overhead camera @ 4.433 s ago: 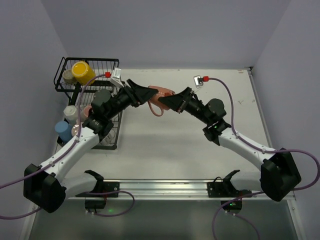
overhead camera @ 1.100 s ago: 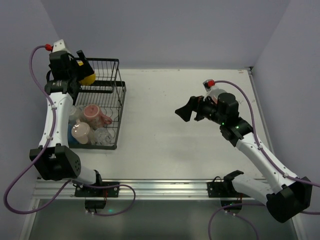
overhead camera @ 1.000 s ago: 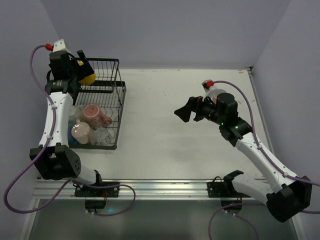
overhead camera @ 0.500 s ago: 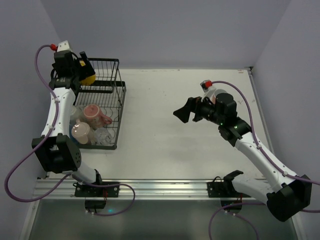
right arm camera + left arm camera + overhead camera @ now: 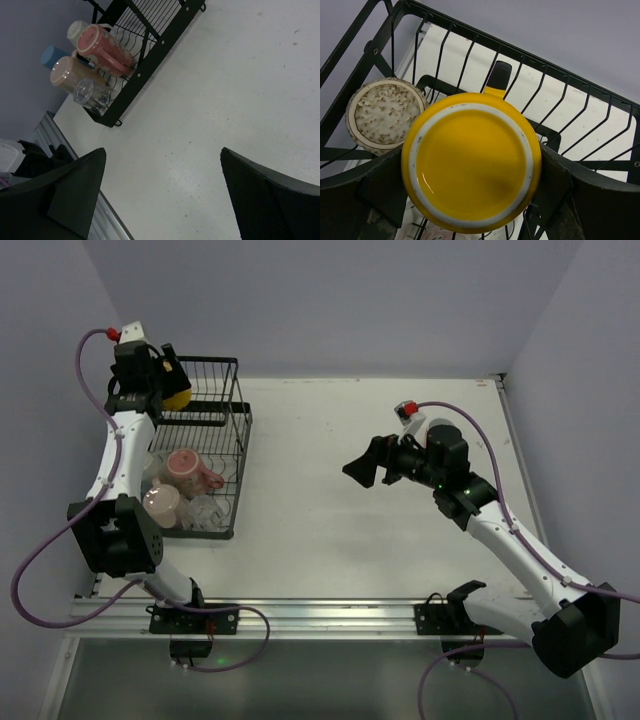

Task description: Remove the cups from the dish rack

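Observation:
The black wire dish rack (image 5: pixel 228 368) stands at the table's far left. A yellow cup (image 5: pixel 472 165) sits upside down in the upper tier, and my left gripper (image 5: pixel 166 378) is shut on it, a finger pressed to each side. A beige speckled cup (image 5: pixel 385 112) lies beside it. On the lower tier are a salmon-pink cup (image 5: pixel 185 468), a pale pink cup (image 5: pixel 160 502) and a clear glass (image 5: pixel 203 510). A light blue cup (image 5: pixel 51 55) shows behind them. My right gripper (image 5: pixel 368 464) hangs open over the table's middle, holding nothing.
White table (image 5: pixel 330 540) stretches between the rack and the right arm. Purple-grey walls close in at the back and on both sides. A metal rail (image 5: pixel 320 615) runs along the near edge, and the left arm's cable loops off the left side.
The left gripper's jaws have closed in onto the yellow cup, and that wrist has shifted slightly right. The right gripper has drifted a little to the left, still open.

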### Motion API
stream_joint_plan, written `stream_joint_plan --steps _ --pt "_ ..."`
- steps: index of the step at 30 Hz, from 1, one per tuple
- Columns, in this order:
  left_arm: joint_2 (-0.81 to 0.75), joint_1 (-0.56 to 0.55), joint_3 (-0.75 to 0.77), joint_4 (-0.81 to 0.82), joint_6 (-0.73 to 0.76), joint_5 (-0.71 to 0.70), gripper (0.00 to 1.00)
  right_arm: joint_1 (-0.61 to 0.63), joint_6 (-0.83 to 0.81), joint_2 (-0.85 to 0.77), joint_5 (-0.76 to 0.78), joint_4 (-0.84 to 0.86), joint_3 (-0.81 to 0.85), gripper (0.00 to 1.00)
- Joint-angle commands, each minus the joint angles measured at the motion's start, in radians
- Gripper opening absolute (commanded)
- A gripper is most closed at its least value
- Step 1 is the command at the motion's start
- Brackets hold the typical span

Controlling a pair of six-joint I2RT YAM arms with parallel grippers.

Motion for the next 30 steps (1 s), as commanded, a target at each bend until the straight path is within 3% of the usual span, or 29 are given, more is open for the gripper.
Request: stream_joint_plan --steps 1,2,5,10,15,19,26,30 --pt "-0.066 0.001 -0.009 0.137 0.012 -0.009 0.65 0.009 -0.009 -0.006 -0.034 0.055 0.036 0.99" --pt "-0.089 0.001 -0.018 0.149 0.011 -0.003 0.51 0.013 -0.003 -0.004 -0.035 0.056 0.038 0.99" --pt "-0.130 0.001 -0.024 0.182 -0.012 0.003 0.33 0.026 0.010 0.002 -0.043 0.069 0.047 0.98" --pt "-0.198 -0.001 -0.021 0.209 -0.035 0.046 0.20 0.049 0.030 0.007 -0.037 0.072 0.079 0.98" --pt "-0.265 -0.002 -0.044 0.220 -0.087 0.066 0.17 0.062 0.095 0.002 -0.022 0.128 0.084 0.98" --pt "-0.400 -0.010 -0.153 0.274 -0.158 0.113 0.13 0.070 0.200 -0.004 -0.028 0.190 0.084 0.96" --pt "-0.613 -0.094 -0.381 0.418 -0.368 0.409 0.11 0.098 0.459 -0.009 -0.023 0.491 -0.017 0.81" --pt "-0.707 -0.221 -0.518 0.543 -0.492 0.489 0.11 0.142 0.534 0.037 -0.038 0.648 -0.049 0.81"
